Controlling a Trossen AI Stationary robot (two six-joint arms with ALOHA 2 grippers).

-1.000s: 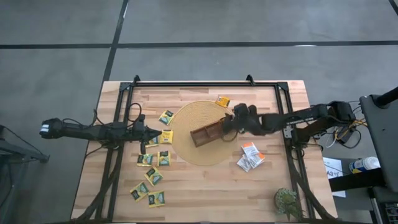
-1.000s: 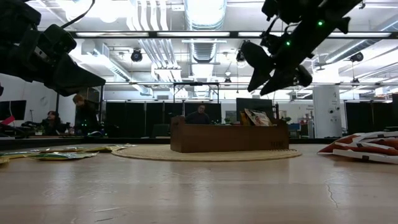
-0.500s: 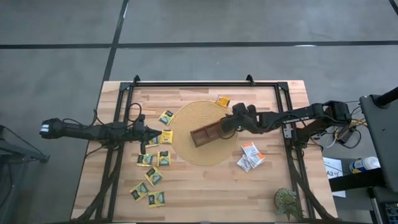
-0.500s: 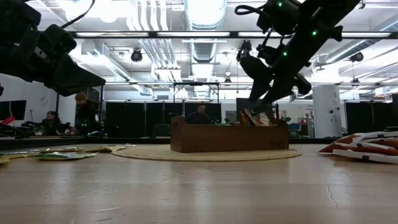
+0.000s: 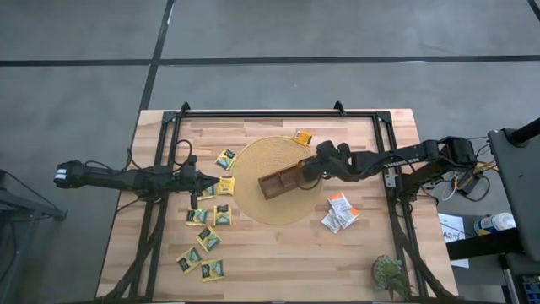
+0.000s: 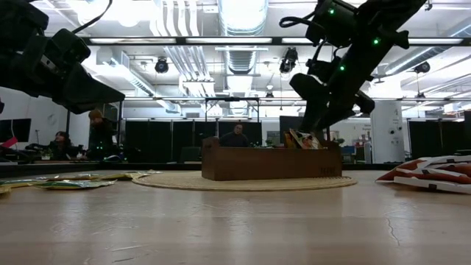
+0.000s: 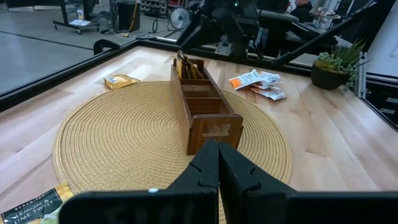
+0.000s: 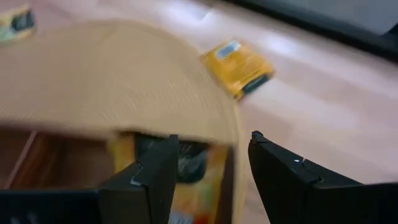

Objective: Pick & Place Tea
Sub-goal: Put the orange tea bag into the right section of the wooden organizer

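The brown wooden tray [image 5: 281,180] lies on a round woven mat [image 5: 253,207]. Orange packets [image 6: 303,138] stand upright in its right end compartment. My right gripper [image 8: 211,168] is open and hangs just above that compartment [image 5: 314,169], one finger over the packets, the other past the tray's right end; it holds nothing. My left gripper [image 7: 217,163] is shut and empty, hovering at the mat's left edge [image 5: 211,180] beside a yellow packet [image 5: 225,185]. Several yellow-green packets [image 5: 208,238] lie flat on the table's left part. One orange packet [image 5: 302,137] and a white-orange pile [image 5: 340,211] also lie flat.
A small potted plant [image 5: 390,274] stands at the table's near right corner. A black frame [image 5: 278,114] runs along the far edge and both sides. Bare wood [image 5: 287,253] lies near the front edge. People sit in the room behind [image 6: 235,136].
My right gripper has come down from above the tray toward its right end compartment, staying open. The left arm and the packets have kept still.
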